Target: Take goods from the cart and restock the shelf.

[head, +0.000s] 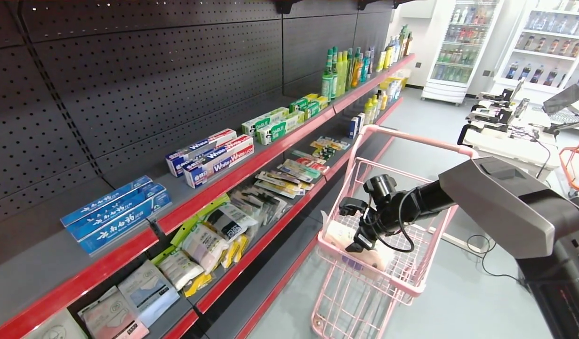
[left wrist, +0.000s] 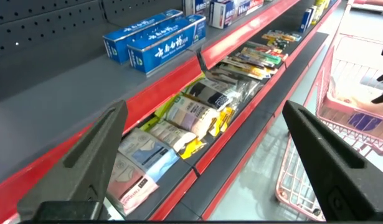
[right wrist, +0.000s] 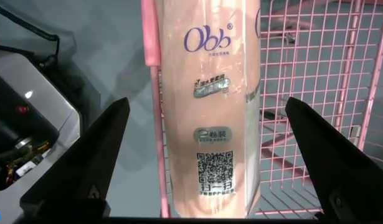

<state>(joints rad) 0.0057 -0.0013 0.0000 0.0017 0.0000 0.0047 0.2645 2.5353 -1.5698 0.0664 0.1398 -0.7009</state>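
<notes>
My right gripper (right wrist: 205,104) hangs wide open just above the pink pack (right wrist: 210,162), which lies inside the cart (head: 412,288). Nothing is grabbed yet, so I think the job has hardly begun. My left gripper (left wrist: 205,109), open and empty, is beside the cart, facing the shelf (head: 252,168). The cart's wire wall could bump me.

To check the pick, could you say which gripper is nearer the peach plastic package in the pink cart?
Right. The right gripper hangs open over the peach plastic package; the left gripper is farther off, facing the red-edged shelf.
</notes>
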